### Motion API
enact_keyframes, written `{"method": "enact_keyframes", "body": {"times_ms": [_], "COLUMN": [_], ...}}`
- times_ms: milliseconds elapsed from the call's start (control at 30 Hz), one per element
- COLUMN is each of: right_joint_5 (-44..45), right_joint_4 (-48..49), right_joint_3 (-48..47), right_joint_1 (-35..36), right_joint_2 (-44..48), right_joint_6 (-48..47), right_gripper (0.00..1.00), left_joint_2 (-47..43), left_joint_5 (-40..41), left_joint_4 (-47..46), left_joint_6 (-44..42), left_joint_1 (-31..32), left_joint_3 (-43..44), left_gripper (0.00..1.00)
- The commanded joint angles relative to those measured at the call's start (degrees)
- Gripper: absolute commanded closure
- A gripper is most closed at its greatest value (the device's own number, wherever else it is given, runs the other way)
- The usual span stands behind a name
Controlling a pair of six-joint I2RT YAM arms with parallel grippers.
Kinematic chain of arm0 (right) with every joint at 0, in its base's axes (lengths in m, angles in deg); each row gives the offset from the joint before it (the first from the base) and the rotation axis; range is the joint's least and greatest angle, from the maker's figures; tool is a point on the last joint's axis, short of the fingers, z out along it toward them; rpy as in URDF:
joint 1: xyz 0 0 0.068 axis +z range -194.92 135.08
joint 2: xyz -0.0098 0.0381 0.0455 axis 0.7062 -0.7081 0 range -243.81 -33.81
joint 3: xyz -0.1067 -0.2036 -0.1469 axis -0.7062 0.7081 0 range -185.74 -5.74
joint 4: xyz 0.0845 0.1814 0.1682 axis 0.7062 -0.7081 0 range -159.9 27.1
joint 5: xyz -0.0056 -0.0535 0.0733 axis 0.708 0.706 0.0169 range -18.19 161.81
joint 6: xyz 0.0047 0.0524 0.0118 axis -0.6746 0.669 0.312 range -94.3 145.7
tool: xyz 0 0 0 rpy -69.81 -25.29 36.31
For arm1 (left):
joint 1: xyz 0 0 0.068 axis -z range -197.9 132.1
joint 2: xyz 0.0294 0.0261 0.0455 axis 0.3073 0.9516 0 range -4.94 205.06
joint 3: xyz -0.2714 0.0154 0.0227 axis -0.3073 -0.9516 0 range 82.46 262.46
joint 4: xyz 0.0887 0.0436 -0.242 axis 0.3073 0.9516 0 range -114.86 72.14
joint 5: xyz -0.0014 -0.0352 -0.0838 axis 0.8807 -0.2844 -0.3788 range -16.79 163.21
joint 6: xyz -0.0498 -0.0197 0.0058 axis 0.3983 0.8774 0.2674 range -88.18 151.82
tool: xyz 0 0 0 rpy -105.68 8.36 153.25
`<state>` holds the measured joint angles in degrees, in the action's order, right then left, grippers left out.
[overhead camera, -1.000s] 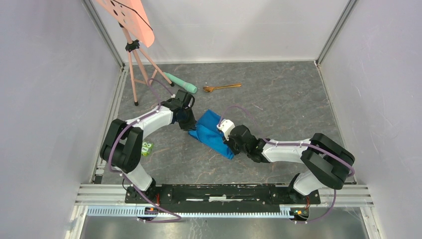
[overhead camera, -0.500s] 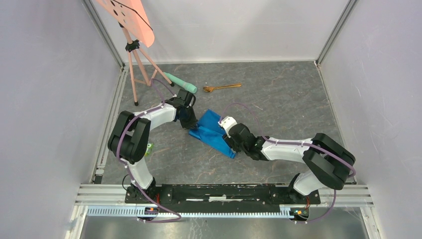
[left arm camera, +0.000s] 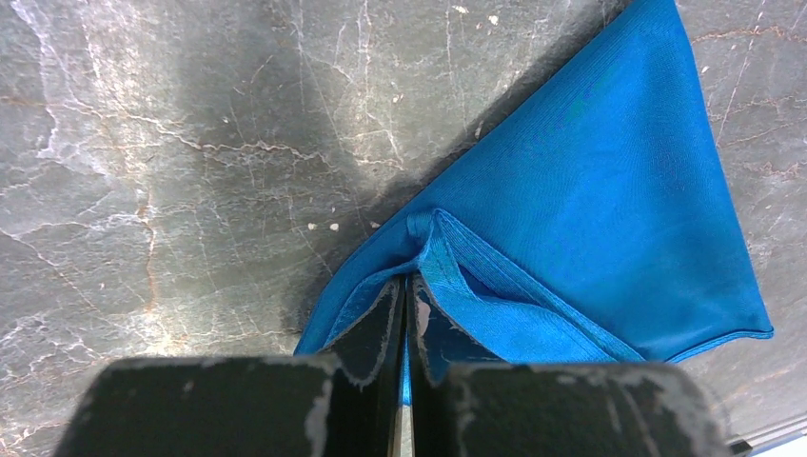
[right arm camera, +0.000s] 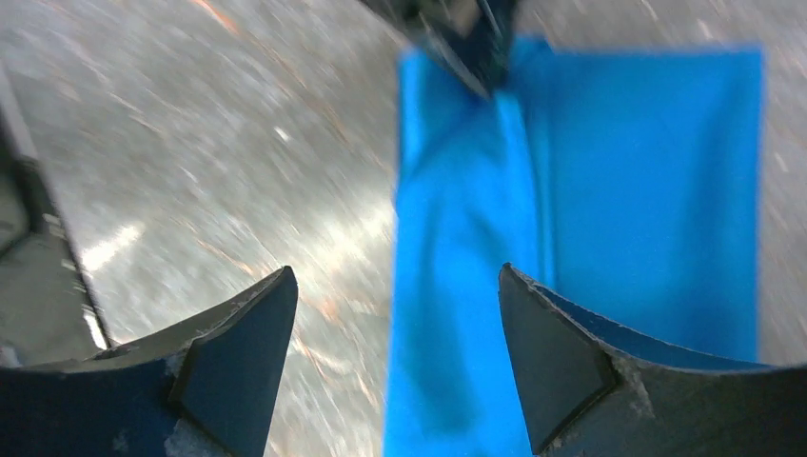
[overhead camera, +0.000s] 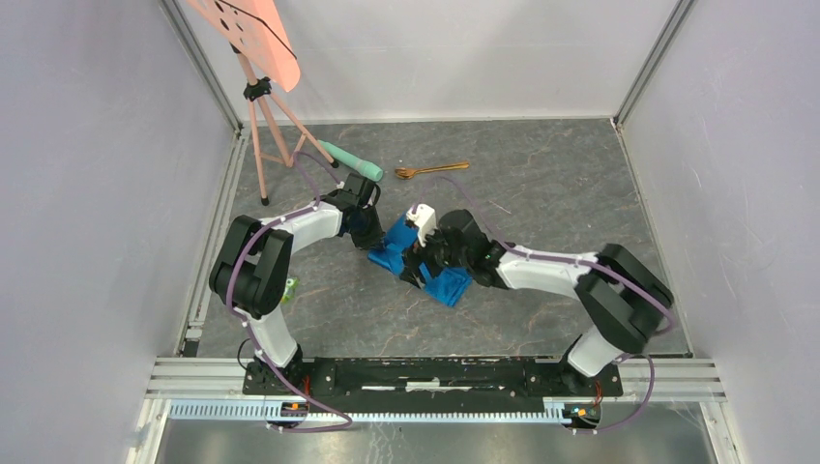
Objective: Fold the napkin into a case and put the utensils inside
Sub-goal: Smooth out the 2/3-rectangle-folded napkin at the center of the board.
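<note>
Grey stone-look table (overhead camera: 541, 193) underneath. Left gripper (left arm camera: 407, 290) is clamped shut on a bunched corner of the napkin (left arm camera: 590, 190), probably anchoring it for the fold. Right gripper (right arm camera: 393, 276) hangs open over the cloth. Utensils (overhead camera: 432, 170) sit well apart, far side. Right wrist view's blurry and that arm (overhead camera: 541, 271) hides the napkin's middle, so layers are anyone's guess.

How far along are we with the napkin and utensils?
Partly folded: the napkin lies in layers, but no pocket yet. In hand: left gripper shut on its edge, right gripper open over it. To do: finish the fold, then load the utensils, out on the table.
</note>
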<state>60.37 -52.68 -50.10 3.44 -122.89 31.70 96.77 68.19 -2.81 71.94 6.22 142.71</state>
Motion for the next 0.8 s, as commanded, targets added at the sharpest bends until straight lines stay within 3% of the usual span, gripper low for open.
{"method": "enact_keyframes", "body": {"times_ms": [0,133,233,467,767], "right_joint_5": [-25.4,-35.0,-36.9,-36.0,-33.5], "right_joint_4": [14.9,22.6,23.7,23.9,25.5], "right_joint_3": [-5.0,-8.3,-10.0,-10.4,-9.7], "right_joint_1": [-3.3,-5.0,-5.8,-6.5,-8.1], "right_joint_2": [-8.3,-16.4,-20.4,-25.6,-30.5], "right_joint_6": [4.5,8.6,10.3,10.3,12.2], "right_gripper": [0.18,0.37,0.47,0.51,0.53], "left_joint_2": [1.5,1.5,1.6,1.0,-5.3], "left_joint_5": [0.9,0.6,0.4,-0.5,-5.1], "left_joint_4": [-0.4,-0.1,0.4,0.7,3.6], "left_joint_6": [-3.6,-3.8,-4.1,-4.4,-5.7], "left_joint_1": [-0.1,0.0,-0.1,-0.1,-0.4], "left_joint_3": [-1.0,-0.8,-0.4,-0.2,3.1], "left_gripper": [0.92,0.92,0.92,0.89,0.66]}}
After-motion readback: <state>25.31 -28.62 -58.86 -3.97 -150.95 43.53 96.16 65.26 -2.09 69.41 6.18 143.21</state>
